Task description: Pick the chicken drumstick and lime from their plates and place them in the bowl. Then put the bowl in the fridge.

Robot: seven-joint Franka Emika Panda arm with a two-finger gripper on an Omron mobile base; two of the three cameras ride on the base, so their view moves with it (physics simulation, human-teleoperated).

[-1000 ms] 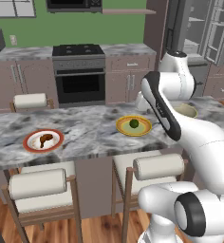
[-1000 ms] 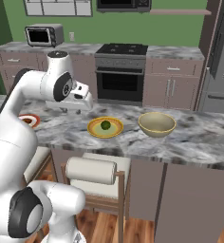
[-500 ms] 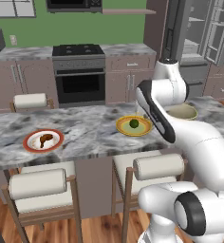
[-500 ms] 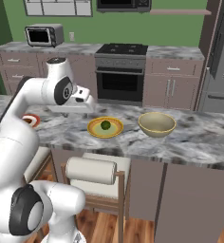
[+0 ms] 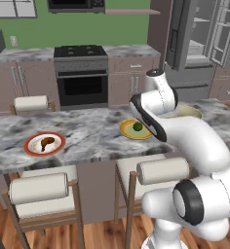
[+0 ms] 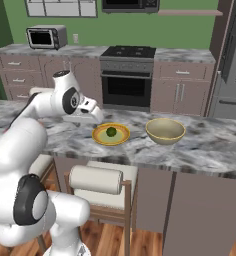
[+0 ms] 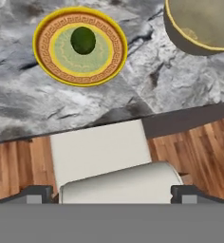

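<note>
Tool open, empty, hovering above worktop edge near yellow plate; lime sits on it, bowl just beside. Lime looks small, firm, round, likely rolls: pinch across its middle

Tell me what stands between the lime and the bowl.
Nothing visible does. The lime lies on the yellow plate, and the bowl stands just beside it on bare marble counter.
</note>
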